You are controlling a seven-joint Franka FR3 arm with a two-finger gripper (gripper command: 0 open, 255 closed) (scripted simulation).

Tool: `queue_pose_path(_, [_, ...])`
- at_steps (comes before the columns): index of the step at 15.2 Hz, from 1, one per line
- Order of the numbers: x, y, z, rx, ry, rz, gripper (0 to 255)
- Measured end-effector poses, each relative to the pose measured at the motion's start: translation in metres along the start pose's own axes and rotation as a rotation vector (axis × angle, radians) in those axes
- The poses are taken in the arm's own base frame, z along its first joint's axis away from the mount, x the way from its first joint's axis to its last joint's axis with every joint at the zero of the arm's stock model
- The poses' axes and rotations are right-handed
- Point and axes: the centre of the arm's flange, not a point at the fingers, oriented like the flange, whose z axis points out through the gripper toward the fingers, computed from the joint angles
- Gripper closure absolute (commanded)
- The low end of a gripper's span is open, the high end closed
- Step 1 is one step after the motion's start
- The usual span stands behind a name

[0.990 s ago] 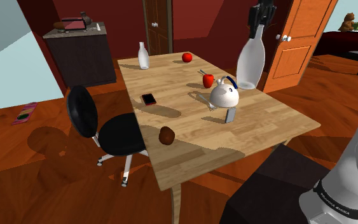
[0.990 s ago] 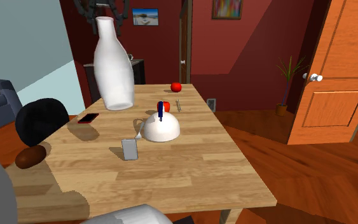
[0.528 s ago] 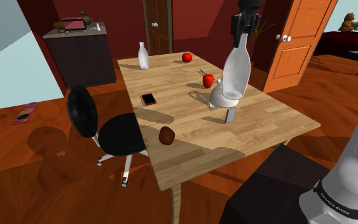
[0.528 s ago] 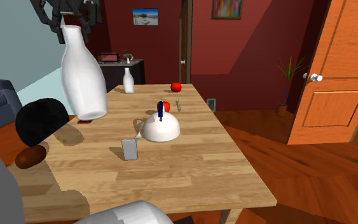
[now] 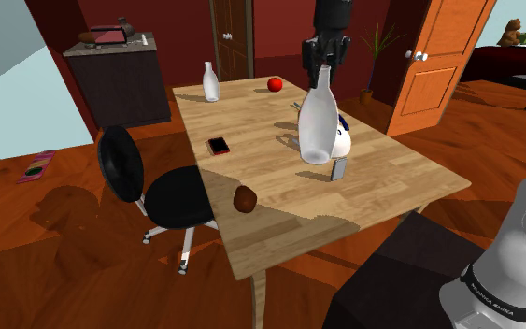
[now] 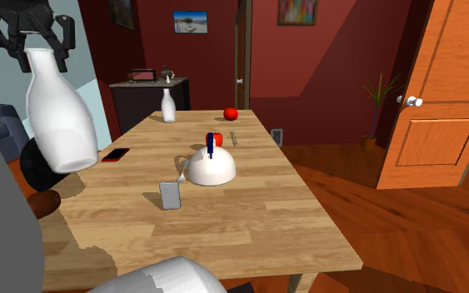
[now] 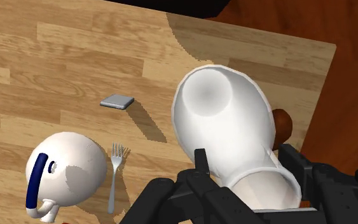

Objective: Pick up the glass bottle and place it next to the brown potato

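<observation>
Lying near the wooden table's (image 5: 401,178) chair-side edge, the brown potato (image 5: 245,199) is waiting. At its two o'clock the white bottle (image 5: 318,126) is hanging upright in the air, the gripper (image 5: 327,56) clamping its narrow neck. Smooth, rigid, probably breakable and bottom-heavy, it is calling for gentle lowering. Toward three o'clock, an orange door (image 5: 438,65) is showing behind the table.

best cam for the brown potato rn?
Shoulder view: the brown potato sits unobstructed on the table. In the second exterior view the arm's grey body hides part of it; in the wrist view just a sliver peeks from behind the held white bottle.
</observation>
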Motion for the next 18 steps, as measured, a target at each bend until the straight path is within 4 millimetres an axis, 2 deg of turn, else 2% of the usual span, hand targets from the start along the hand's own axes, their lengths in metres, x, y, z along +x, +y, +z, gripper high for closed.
queue_pose_path(17, [0.022,-0.217,0.060,0.000,0.001,0.000,255])
queue_pose_path(18, [0.022,-0.224,0.065,0.000,0.000,0.000,255])
